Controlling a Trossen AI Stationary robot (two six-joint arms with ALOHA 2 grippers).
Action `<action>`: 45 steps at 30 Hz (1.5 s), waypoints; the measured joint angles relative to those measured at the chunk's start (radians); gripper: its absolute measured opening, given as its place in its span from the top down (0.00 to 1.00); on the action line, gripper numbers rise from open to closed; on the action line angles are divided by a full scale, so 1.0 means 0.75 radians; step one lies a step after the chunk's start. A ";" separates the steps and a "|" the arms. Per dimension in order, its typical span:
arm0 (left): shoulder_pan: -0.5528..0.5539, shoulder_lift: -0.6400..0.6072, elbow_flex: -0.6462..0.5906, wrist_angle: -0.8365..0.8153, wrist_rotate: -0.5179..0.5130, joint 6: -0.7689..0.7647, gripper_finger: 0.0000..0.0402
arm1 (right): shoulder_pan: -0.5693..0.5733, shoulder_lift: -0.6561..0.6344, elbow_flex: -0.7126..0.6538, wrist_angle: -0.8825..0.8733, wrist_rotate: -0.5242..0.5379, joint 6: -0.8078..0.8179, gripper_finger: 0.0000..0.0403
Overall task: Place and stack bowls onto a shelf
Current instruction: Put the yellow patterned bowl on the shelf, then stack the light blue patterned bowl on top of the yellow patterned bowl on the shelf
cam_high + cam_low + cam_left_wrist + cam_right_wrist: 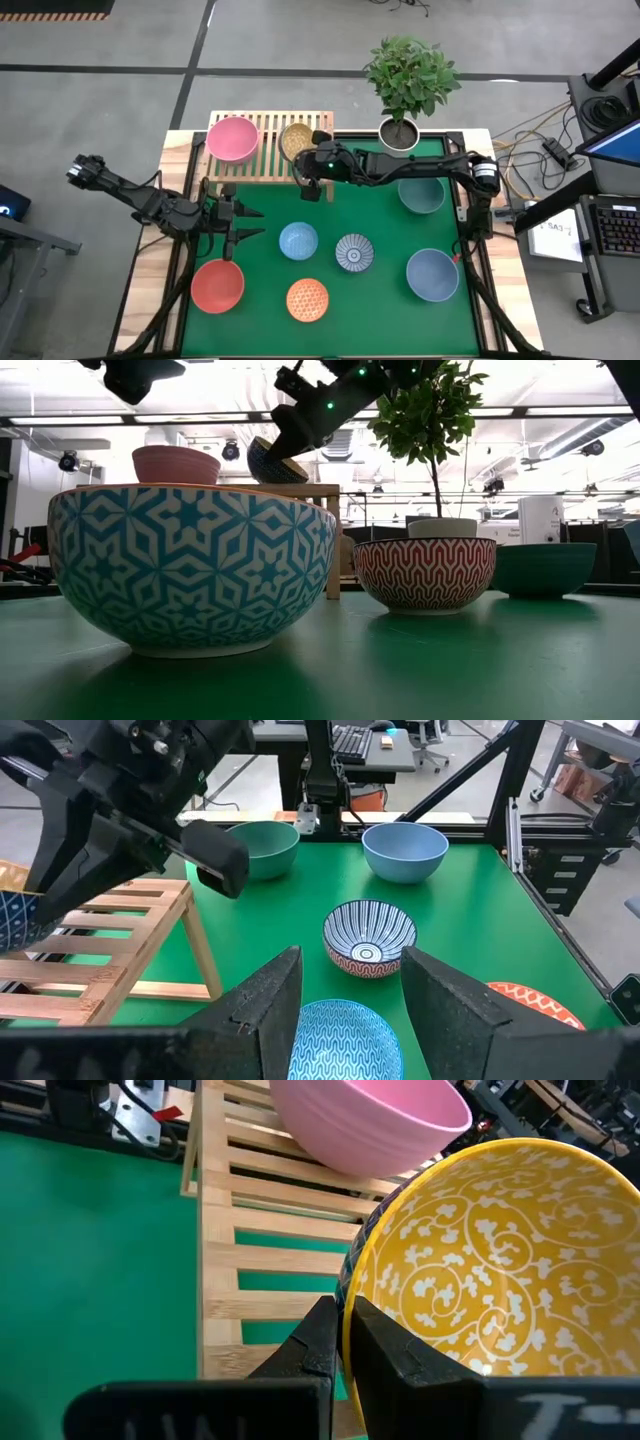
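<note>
Eight bowls: the pink bowl (232, 139) sits on the shelf (262, 170) at eleven o'clock, six stand on the green surface (380, 300). The right claw (343, 1342) pinches the yellow-lined bowl's (485, 1275) rim above the slats. The left claw (252, 223), at nine o'clock, hangs open.

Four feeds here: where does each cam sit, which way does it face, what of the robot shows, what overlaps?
High: overhead, straight down; both arms, shelf, pink bowl.
Low: table height, level across; the right gripper tilting the yellow-lined bowl above the shelf.
Left wrist: forward past the open left gripper, over the striped bowl.
Right wrist: past the right gripper, shut on the yellow-lined bowl's rim.
Shared: high, low and right wrist all show the pink bowl on the shelf.
</note>
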 joint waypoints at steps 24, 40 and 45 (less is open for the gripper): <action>0.000 0.000 0.000 0.000 -0.001 0.001 0.61 | -0.034 0.012 0.016 0.021 0.012 0.050 0.78; 0.000 0.005 0.000 0.000 -0.001 -0.023 0.61 | -0.032 -0.006 0.098 0.019 0.012 0.085 0.77; 0.000 0.027 0.000 0.001 -0.001 -0.047 0.61 | -0.031 -0.012 0.172 0.022 0.013 0.082 0.77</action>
